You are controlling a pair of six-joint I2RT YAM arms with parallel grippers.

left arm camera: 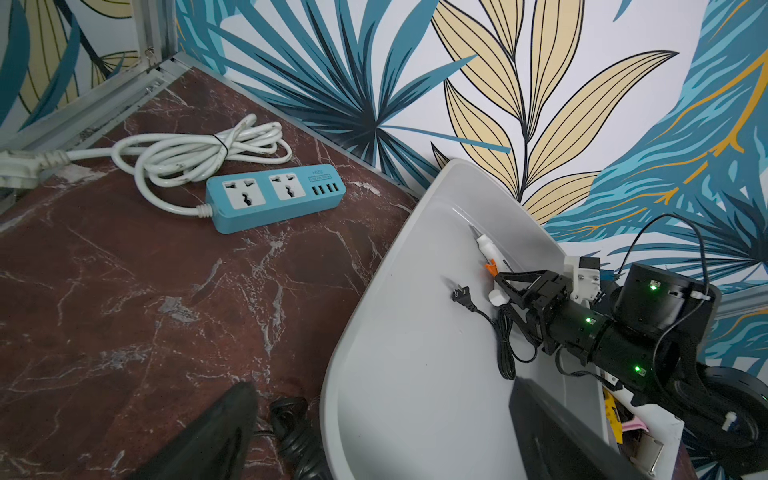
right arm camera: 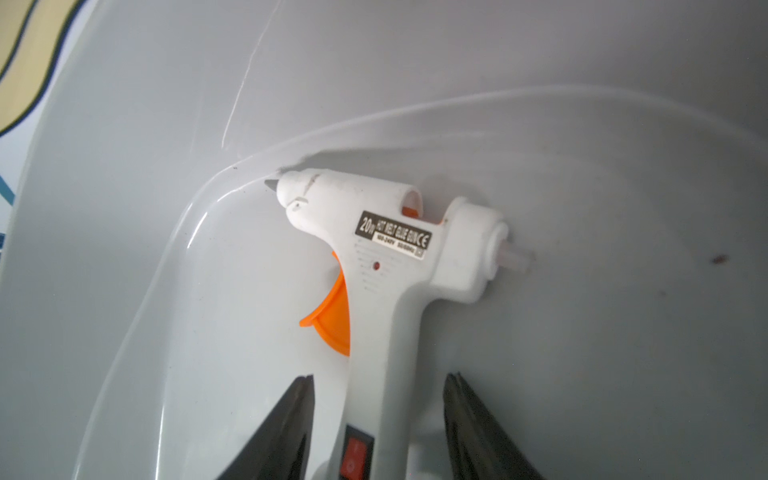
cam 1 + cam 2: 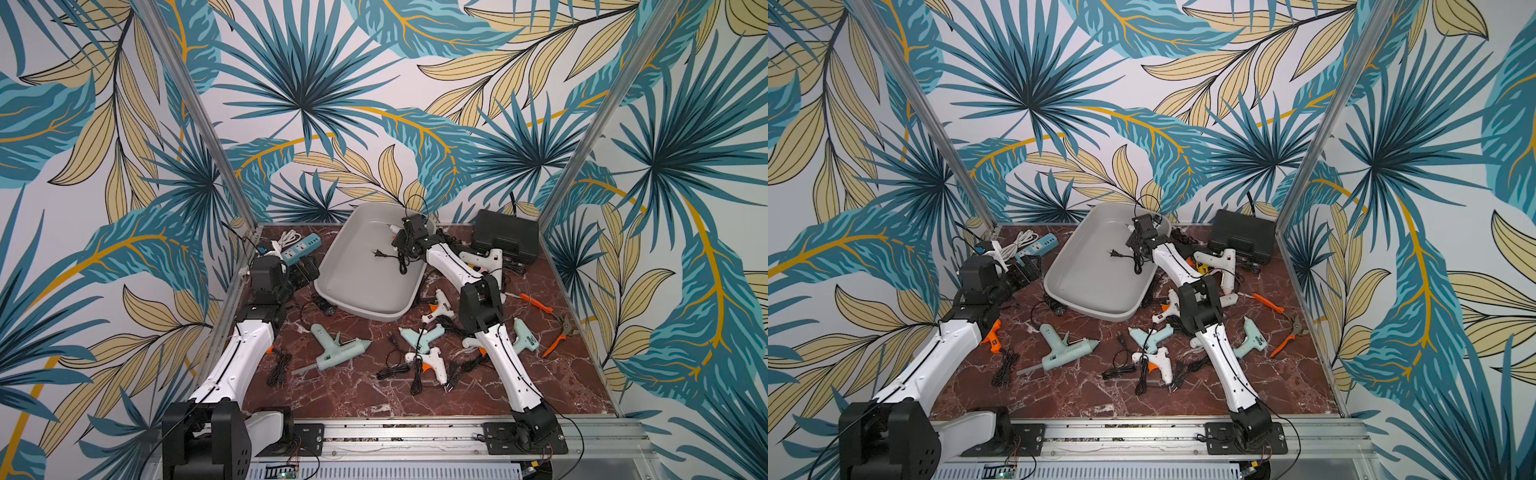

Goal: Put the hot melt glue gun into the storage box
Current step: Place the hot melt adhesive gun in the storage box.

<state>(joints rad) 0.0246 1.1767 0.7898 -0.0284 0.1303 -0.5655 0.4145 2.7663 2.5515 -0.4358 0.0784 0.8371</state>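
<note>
The storage box (image 3: 332, 266) (image 3: 1059, 270) is a light-grey tub at the back middle of the table. A white hot melt glue gun (image 2: 374, 249) with an orange trigger lies on its side on the box floor, nozzle in the far corner (image 1: 487, 251). My right gripper (image 2: 378, 375) (image 3: 401, 232) is down in the box, open, with a gap between each finger and the gun's handle. The gun's black cord and plug (image 3: 380, 254) lie on the box floor. My left gripper (image 1: 378, 388) (image 3: 307, 270) is open and empty, held above the table just left of the box.
Several more glue guns, mint (image 3: 336, 349) and white (image 3: 432, 361), lie with tangled black cords in front of the box. A black hard case (image 3: 505, 237) stands at the back right and a blue power strip (image 3: 301, 245) at the back left. Orange pliers (image 3: 559, 336) lie at the right.
</note>
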